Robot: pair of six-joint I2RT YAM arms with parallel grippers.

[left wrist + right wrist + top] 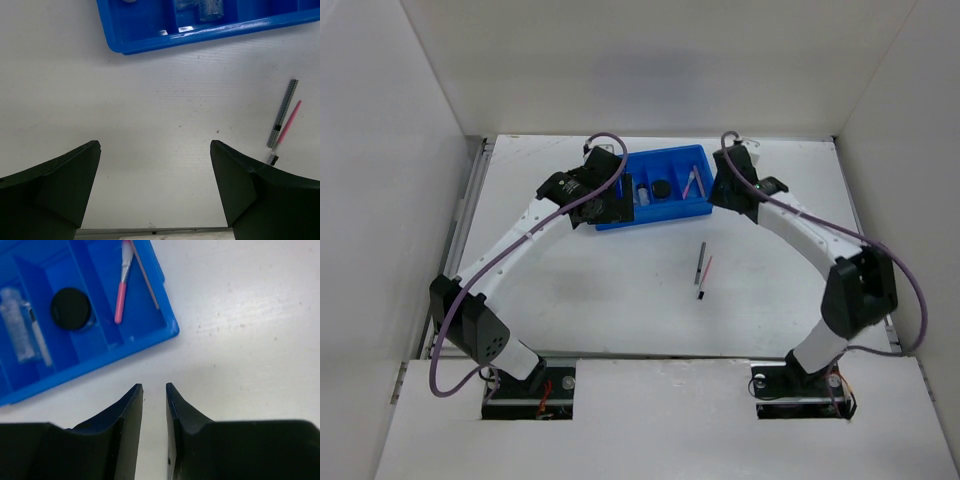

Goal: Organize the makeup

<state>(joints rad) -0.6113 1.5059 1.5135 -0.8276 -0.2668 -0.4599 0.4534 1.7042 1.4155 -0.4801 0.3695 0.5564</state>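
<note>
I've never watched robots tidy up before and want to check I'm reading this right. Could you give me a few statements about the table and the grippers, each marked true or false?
1. A dark pencil and a pink pencil lie on the table, outside the blue tray. True.
2. The round black jar stands on the bare table. False: it sits in a tray compartment.
3. The left gripper is clamped on a bottle. False: it is wide open and empty.
4. A second pink pencil lies inside the tray. True.
5. The right gripper holds a pencil. False: its fingers stand slightly apart with nothing between them.
</note>
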